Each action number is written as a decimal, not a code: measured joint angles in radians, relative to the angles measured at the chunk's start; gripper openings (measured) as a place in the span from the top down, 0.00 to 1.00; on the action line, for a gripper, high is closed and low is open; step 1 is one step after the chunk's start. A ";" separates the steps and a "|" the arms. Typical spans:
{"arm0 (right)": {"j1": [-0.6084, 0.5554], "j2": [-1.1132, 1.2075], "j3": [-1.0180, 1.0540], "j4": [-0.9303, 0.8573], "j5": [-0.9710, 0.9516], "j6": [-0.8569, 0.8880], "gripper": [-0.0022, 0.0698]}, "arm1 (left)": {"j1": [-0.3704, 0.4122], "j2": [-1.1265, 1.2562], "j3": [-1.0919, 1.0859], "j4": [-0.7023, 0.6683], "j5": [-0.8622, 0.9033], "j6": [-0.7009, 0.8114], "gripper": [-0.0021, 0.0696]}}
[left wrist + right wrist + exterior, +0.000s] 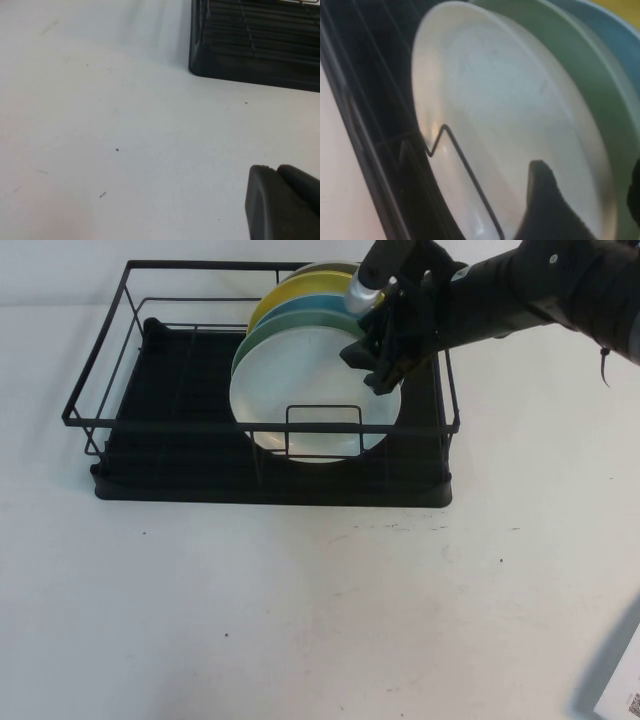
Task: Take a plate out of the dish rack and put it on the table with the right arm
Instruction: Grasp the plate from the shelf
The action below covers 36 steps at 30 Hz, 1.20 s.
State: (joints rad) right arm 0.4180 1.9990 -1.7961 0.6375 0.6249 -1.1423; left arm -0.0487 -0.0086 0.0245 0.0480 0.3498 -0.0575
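Right hand [385, 365] astride plate [300, 390] rim

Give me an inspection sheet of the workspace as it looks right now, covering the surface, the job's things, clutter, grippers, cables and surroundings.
Surface: white table with small dark specks.
Job's things: white plate stands upright at the front of the stack in the black dish rack.
Clutter: mint-green plate, light blue plate and yellow plate stand behind it in the rack.
Grippers: right gripper is at the white plate's upper edge, one finger in front of its face; left gripper hangs over bare table beside the rack.
Cables: nothing seen.
Surroundings: pale object at the right front corner.
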 joint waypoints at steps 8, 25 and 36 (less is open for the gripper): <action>0.007 0.024 -0.003 -0.007 -0.006 -0.019 0.53 | 0.000 0.000 0.000 0.000 0.000 0.000 0.98; 0.011 0.040 -0.006 -0.015 -0.053 -0.021 0.64 | 0.000 0.000 0.000 0.000 0.000 0.000 0.98; 0.011 0.040 -0.007 -0.029 -0.085 -0.036 0.89 | 0.000 0.000 0.000 0.000 0.000 0.000 0.98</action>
State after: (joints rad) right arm 0.4289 2.0392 -1.8033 0.6084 0.5396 -1.1782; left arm -0.0487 -0.0086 0.0245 0.0480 0.3498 -0.0575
